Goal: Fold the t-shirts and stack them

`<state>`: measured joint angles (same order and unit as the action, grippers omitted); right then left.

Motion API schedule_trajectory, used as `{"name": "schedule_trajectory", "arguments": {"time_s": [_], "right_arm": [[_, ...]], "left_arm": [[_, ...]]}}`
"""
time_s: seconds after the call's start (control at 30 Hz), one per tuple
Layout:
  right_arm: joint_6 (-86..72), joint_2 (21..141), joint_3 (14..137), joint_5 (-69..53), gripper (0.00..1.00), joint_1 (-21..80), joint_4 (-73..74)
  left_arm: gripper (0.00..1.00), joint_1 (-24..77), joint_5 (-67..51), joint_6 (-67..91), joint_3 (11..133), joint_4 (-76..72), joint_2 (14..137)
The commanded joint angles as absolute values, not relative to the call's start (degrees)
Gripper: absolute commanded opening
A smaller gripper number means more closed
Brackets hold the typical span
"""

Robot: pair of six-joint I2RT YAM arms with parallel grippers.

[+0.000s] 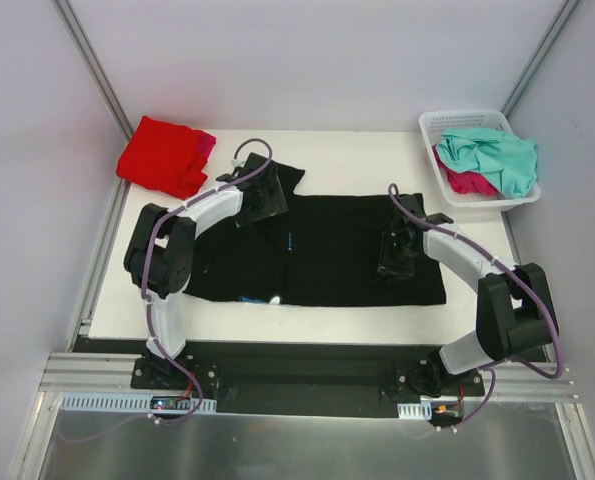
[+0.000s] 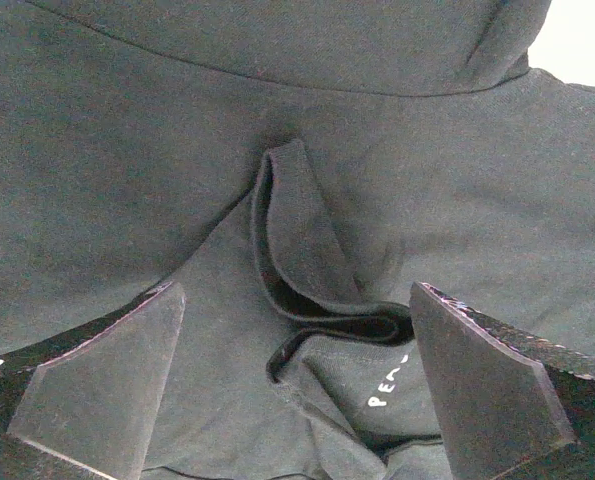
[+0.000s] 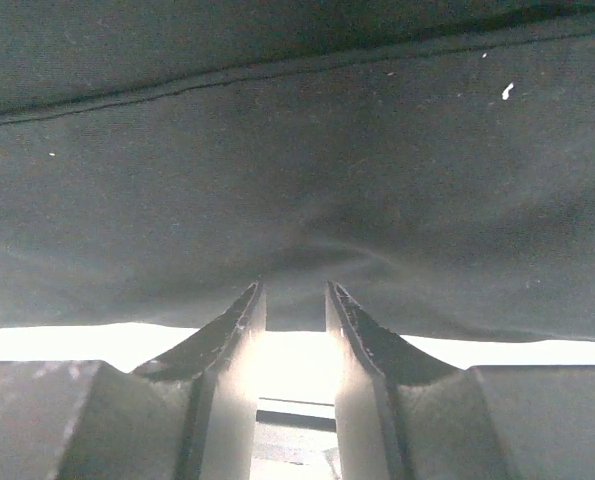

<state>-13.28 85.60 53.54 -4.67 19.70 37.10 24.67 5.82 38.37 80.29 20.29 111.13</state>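
A large black t-shirt [image 1: 327, 250] lies spread across the middle of the table. My left gripper [image 1: 262, 197] is open just above its upper left part, by the sleeve. In the left wrist view the wide-apart fingers [image 2: 107, 380] straddle a raised fold of the black cloth [image 2: 297, 250] with small white lettering [image 2: 387, 385]. My right gripper [image 1: 397, 255] is on the shirt's right part. In the right wrist view it [image 3: 295, 297] is closing on an edge of the black cloth [image 3: 277, 150], which is lifted off the bright table.
A folded red t-shirt [image 1: 160, 155] lies at the back left corner with a magenta-pink one [image 1: 206, 143] showing under it. A white lattice basket [image 1: 467, 116] at the back right holds a teal-mint shirt [image 1: 497, 155] and a magenta one [image 1: 467, 183].
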Motion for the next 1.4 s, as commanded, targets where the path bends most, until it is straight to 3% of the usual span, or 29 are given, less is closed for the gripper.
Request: {"name": "schedule_trajectory", "arguments": {"time_s": [0.0, 0.47, 0.63, 0.73, 1.03, 1.17, 1.3, 1.37], "right_arm": [[-12.2, 84.9, 52.6, -6.3, 0.34, 20.0, 36.5], [-11.3, 84.9, 51.1, -7.7, 0.33, 20.0, 35.9], [-11.2, 85.0, 51.4, -8.1, 0.33, 20.0, 36.1], [-10.9, 84.6, 51.3, -7.9, 0.33, 20.0, 36.5], [-10.6, 84.5, 51.5, -8.5, 0.32, 20.0, 36.8], [-10.5, 84.4, 51.1, -8.7, 0.32, 20.0, 36.7], [-10.5, 84.6, 50.9, -9.1, 0.32, 20.0, 36.6], [-10.6, 84.6, 51.0, -9.1, 0.32, 20.1, 36.6]], "left_arm": [[0.95, 23.5, 6.0, 39.2, 82.4, 19.5, 111.4], [0.87, 19.8, 6.8, 38.3, 85.7, 19.5, 113.9], [0.74, 19.8, 6.7, 38.5, 87.1, 19.4, 116.4], [0.54, 19.8, 5.9, 38.6, 88.0, 19.3, 117.7], [0.43, 19.9, 5.1, 38.8, 89.4, 19.2, 119.0], [0.43, 19.9, 4.7, 38.5, 90.5, 19.0, 119.1], [0.29, 19.9, 4.3, 38.4, 91.9, 19.0, 119.0], [0.29, 19.9, 4.2, 38.2, 92.2, 19.1, 119.3]]}}
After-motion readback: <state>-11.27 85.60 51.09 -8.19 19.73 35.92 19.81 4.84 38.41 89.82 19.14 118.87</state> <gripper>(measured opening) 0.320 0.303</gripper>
